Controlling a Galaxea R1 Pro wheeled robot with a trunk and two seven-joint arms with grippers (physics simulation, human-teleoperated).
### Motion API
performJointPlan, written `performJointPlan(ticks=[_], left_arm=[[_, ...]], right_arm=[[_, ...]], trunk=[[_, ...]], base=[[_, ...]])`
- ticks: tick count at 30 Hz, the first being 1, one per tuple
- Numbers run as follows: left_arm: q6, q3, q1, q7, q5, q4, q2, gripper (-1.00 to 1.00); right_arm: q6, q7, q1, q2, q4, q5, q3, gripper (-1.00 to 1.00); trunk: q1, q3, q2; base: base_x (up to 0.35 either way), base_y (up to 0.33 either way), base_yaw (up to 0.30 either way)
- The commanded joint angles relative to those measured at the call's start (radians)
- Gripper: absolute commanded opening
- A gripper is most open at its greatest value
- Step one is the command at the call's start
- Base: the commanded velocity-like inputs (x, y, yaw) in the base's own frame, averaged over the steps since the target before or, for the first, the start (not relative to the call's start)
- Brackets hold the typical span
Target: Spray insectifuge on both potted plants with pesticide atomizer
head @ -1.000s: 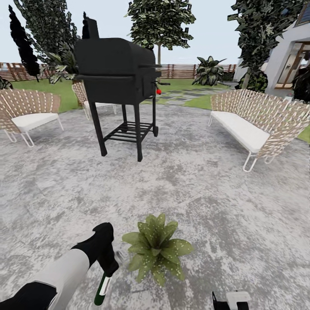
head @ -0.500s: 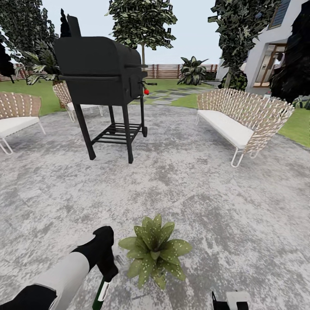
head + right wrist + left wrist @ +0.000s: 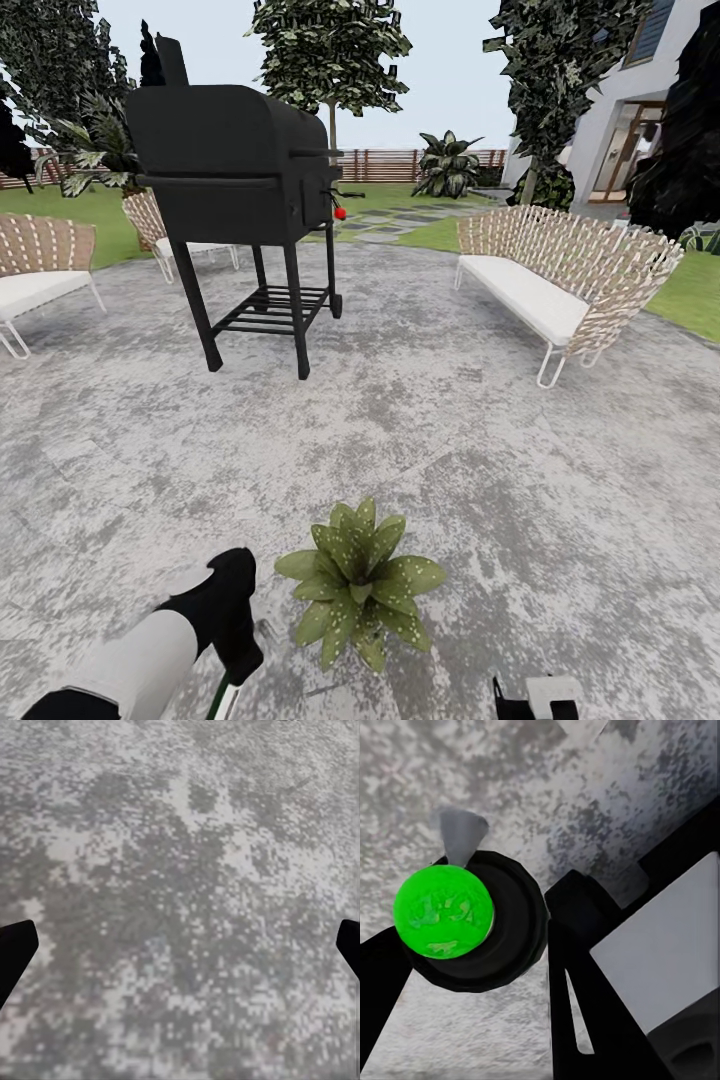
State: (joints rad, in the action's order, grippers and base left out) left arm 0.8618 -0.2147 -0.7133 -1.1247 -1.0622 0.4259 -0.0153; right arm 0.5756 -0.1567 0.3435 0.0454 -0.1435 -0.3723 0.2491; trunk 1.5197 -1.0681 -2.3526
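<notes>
One potted plant (image 3: 360, 585), a low rosette of speckled green leaves, sits on the grey patio (image 3: 450, 420) just in front of me. The second potted plant is out of view. My left gripper (image 3: 240, 645) hangs just left of the plant, shut on the pesticide atomizer (image 3: 221, 698), whose green and white body points down at the frame's bottom edge. The left wrist view looks along the atomizer (image 3: 444, 911), showing its round green end in a dark ring and a pale nozzle (image 3: 457, 832). My right gripper (image 3: 535, 695) is low at the right, open over bare patio (image 3: 180, 907).
A black grill (image 3: 235, 180) stands ahead on the left. A wicker sofa (image 3: 560, 280) is at the right and wicker chairs (image 3: 40, 265) at the left. Lawn, a slatted fence (image 3: 400, 160), trees and a house lie beyond.
A second ago the camera turned, shifting the scene leftward. Since then the view holds still, and my left arm has dropped lower and nearer with the atomizer.
</notes>
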Motion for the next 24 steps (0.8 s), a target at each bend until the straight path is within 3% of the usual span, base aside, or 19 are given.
performJointPlan(ticks=[1, 8, 16, 24], left_arm=[[0.005, -0.002, 0.002, -0.010, -0.008, 0.001, 0.000, -1.00], [0.006, -0.001, 0.003, -0.009, 0.000, 0.003, -0.002, -1.00], [0.008, 0.008, 0.003, -0.011, 0.008, 0.004, -0.002, -1.00], [0.008, 0.016, 0.003, -0.009, 0.011, 0.017, -0.010, -1.00]], right_arm=[[0.003, -0.006, 0.001, 0.001, 0.001, -0.011, 0.004, 1.00], [0.003, -0.006, 0.000, 0.003, 0.002, -0.011, 0.004, 1.00], [0.003, -0.006, 0.000, 0.004, 0.004, -0.011, 0.003, 1.00], [0.003, -0.006, 0.001, -0.002, 0.002, -0.009, 0.004, 1.00]], trunk=[[0.000, -0.001, 0.000], [0.000, -0.001, 0.000], [0.000, -0.001, 0.000], [0.000, -0.001, 0.000]], base=[[0.000, 0.000, 0.000], [0.000, 0.021, 0.000], [0.000, 0.194, 0.000], [0.000, 0.014, 0.000]])
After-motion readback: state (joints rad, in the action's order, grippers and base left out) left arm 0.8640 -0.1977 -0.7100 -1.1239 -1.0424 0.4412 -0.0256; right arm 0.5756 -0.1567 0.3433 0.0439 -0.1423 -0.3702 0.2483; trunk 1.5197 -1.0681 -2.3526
